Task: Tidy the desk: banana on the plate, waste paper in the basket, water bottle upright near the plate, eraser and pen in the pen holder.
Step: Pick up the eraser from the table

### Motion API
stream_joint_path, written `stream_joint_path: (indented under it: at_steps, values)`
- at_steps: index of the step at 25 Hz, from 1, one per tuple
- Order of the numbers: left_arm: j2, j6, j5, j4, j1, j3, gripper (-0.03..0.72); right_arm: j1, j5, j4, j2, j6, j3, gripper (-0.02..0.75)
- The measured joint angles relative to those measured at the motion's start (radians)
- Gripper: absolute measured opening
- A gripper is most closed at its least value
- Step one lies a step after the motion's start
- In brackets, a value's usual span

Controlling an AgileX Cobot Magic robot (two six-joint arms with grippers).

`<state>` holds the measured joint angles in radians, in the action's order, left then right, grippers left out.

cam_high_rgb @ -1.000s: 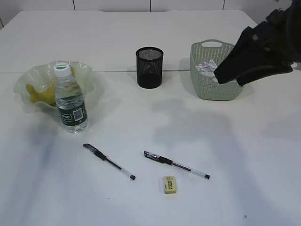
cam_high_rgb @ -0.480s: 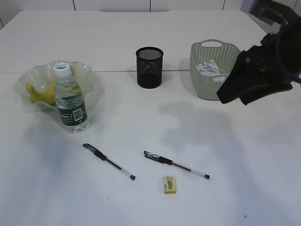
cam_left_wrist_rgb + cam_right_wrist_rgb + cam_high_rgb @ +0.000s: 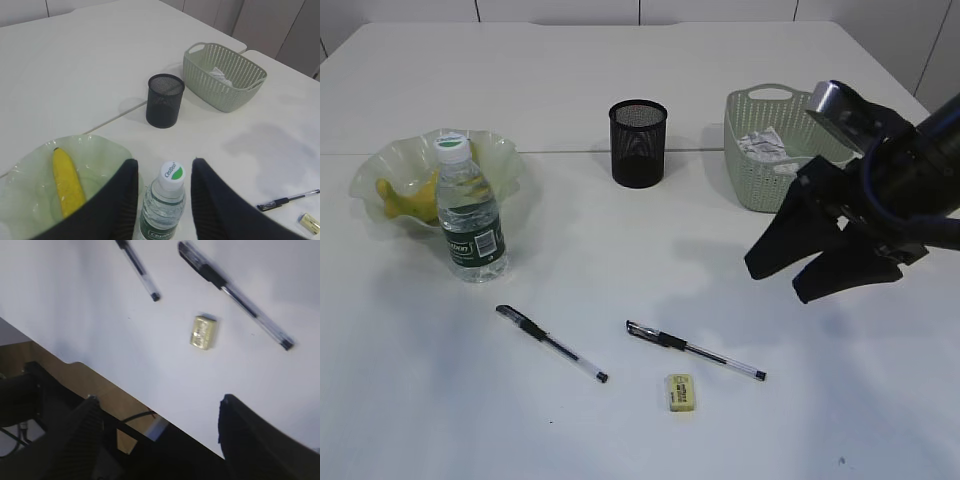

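Note:
The water bottle (image 3: 470, 215) stands upright beside the wavy glass plate (image 3: 380, 165), which holds the banana (image 3: 405, 200). Waste paper (image 3: 760, 143) lies in the green basket (image 3: 770, 195). Two pens (image 3: 550, 343) (image 3: 695, 349) and a yellow eraser (image 3: 681, 392) lie on the table in front of the black mesh pen holder (image 3: 638, 143). My right gripper (image 3: 775, 283) hangs open and empty, right of the pens; its wrist view shows the eraser (image 3: 203, 332) ahead. My left gripper (image 3: 162, 162) is open, high above the bottle (image 3: 165, 200), out of the exterior view.
The table's front edge (image 3: 125, 390) runs under my right gripper's fingers, with dark frame parts and a cable below it. A seam crosses the table behind the pen holder (image 3: 165, 100).
My right arm has come down from over the basket toward the front left, lower over the table. Its jaws stay open. Bottle, pens and eraser have not moved.

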<state>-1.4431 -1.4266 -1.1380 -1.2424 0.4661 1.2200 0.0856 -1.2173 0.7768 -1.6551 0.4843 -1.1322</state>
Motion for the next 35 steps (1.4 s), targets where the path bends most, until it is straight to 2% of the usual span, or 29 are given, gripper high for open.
stream_joint_path:
  at_steps: [7,11,13,17,24,30,32,35]
  values:
    - [0.000,0.007,-0.016,0.000,0.000,0.000,0.244,0.000,0.011,0.144,-0.002,0.037,0.004,0.532]
    - [0.000,0.008,-0.022,0.000,0.000,0.000,0.244,0.000,0.011,0.166,-0.002,0.069,0.004,0.532]
    - [0.000,0.008,-0.023,0.000,0.000,0.000,0.239,0.002,0.011,0.140,-0.002,0.071,0.004,0.532]
    - [0.000,0.008,-0.023,0.004,0.000,0.000,0.236,0.067,0.072,-0.061,0.000,-0.027,0.004,0.532]
    - [0.000,0.010,-0.025,0.015,0.000,0.000,0.235,0.306,0.175,-0.372,0.014,-0.282,-0.013,0.530]
    - [0.000,0.021,-0.027,0.042,0.000,0.000,0.234,0.402,0.205,-0.678,0.015,-0.566,-0.022,0.519]
    - [0.000,0.025,-0.027,0.043,0.000,0.000,0.233,0.419,0.203,-0.739,0.002,-0.643,-0.022,0.519]
    - [0.000,0.031,-0.027,0.044,0.000,0.000,0.233,0.436,0.203,-0.754,-0.032,-0.693,-0.022,0.519]
